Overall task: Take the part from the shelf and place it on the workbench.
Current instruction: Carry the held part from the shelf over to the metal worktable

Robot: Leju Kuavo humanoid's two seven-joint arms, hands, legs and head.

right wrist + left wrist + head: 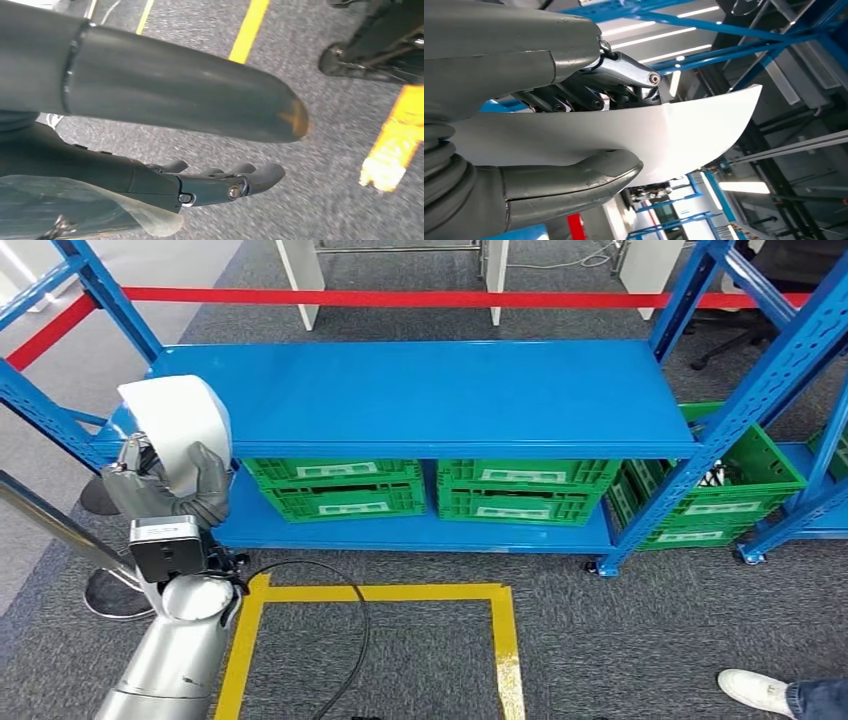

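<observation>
Blue shelf [440, 395] behind, left hand [165, 485] gripping curved white part [180, 425], right hand [165, 135] fingers spread, holding nothing

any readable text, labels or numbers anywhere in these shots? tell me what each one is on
No text can be read.
Green crates: white label strips on their fronts, too small and blurred to read.
Small label on the left wrist unit: too small to read.
White part gripped by the left hand: blank.
</observation>
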